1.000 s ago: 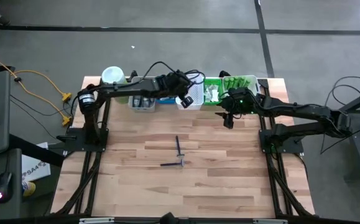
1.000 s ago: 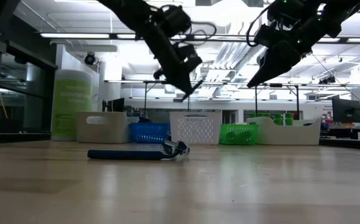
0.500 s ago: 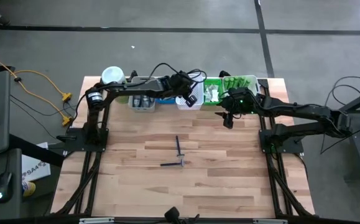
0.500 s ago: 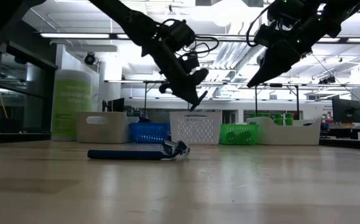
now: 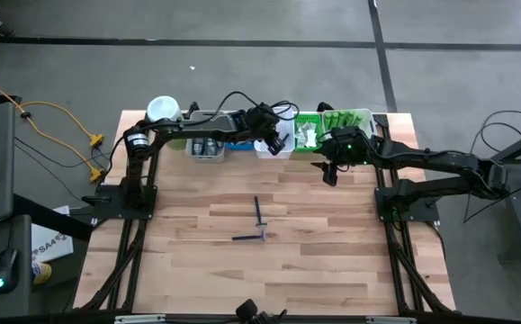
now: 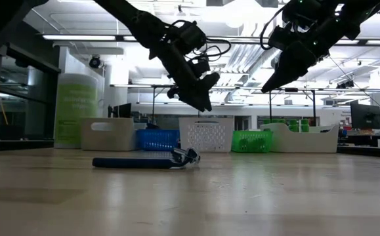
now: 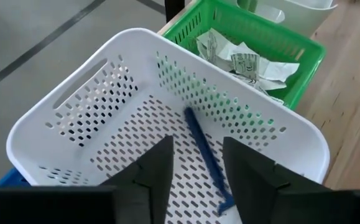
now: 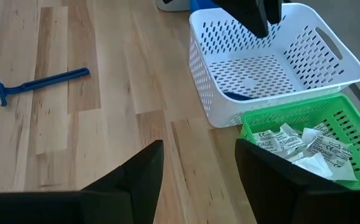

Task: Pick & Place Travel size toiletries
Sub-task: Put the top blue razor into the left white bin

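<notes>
My left gripper (image 7: pixel 197 142) hangs open over the white basket (image 7: pixel 105 93), (image 5: pixel 276 144) at the table's far edge. A blue razor (image 7: pixel 206 158) lies on the basket's floor below its fingers. Two more razors (image 5: pixel 258 212), (image 5: pixel 249 238) lie flat on the wooden table at mid-table; one shows in the right wrist view (image 8: pixel 40 83). My right gripper (image 8: pixel 198 144), (image 5: pixel 329 174) stands open above the table, just in front of the green basket (image 8: pixel 304 134), with nothing between its fingers.
A row of bins lines the far edge: grey (image 5: pixel 208 146), blue (image 5: pixel 240 144), white, green with white sachets (image 8: pixel 295 146), and a white tray of green bottles (image 5: pixel 348 120). A tall pale-green jar (image 5: pixel 163 110) stands at the far left. Bare tabletop (image 5: pixel 269 279) lies toward the near edge.
My left gripper has sunk and reached toward the table's right and far edge, over the white basket. In the low view the thin piece that stuck out beyond its fingertips half a second ago no longer shows there.
</notes>
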Available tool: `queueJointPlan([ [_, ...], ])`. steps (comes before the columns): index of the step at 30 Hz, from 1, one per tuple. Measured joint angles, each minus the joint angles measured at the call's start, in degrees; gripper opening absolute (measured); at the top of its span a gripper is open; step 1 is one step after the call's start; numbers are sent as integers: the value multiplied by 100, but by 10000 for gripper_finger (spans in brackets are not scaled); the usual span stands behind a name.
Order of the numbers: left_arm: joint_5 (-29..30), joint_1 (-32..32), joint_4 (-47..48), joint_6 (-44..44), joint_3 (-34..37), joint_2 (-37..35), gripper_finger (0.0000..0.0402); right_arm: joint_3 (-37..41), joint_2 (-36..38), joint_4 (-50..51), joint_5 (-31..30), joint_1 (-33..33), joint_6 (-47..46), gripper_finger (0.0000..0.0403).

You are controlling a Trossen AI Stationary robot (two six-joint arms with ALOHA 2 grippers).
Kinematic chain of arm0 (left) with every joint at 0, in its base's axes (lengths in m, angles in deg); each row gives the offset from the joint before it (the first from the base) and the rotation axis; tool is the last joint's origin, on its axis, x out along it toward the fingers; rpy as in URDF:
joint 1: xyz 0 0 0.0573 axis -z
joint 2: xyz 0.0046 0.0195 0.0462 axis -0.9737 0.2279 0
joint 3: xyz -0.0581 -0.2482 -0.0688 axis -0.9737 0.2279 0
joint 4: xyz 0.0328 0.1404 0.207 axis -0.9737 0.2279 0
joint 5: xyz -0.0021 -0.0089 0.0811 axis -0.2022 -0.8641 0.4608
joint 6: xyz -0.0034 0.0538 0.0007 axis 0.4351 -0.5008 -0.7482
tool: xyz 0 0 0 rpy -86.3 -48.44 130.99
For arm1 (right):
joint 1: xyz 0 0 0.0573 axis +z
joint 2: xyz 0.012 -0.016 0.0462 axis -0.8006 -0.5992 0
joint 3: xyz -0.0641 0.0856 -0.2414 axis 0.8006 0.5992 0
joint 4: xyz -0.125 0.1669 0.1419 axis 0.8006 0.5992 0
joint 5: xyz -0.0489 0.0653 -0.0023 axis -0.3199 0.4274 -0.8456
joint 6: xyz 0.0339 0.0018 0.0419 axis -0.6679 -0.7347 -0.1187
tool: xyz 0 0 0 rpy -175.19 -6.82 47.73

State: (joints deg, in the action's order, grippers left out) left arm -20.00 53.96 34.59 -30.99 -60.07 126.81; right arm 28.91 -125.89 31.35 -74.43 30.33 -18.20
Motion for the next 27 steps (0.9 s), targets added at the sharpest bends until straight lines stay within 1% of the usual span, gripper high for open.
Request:
queueJointPlan([
  [3, 2, 0, 4, 0, 0, -2, 150, 0, 0, 2, 7, -1, -2, 193],
  [7, 6, 0, 230, -2, 0, -178, 154, -1, 0, 3, 17, -1, -2, 193],
  [13, 70, 99, 1002, -18, 0, -692, 154, 0, 0, 55, 20, -2, -2, 193],
  [17, 149, 346, 1529, -103, 0, -927, 154, 0, 0, 55, 20, 0, 6, 193],
  [20, 199, 619, 1983, -447, 0, -1041, 155, 0, 0, 55, 22, 0, 15, 193],
  [27, 191, 1352, 3106, -1813, 0, -1049, 155, 0, 0, 57, 22, -1, 20, 193],
])
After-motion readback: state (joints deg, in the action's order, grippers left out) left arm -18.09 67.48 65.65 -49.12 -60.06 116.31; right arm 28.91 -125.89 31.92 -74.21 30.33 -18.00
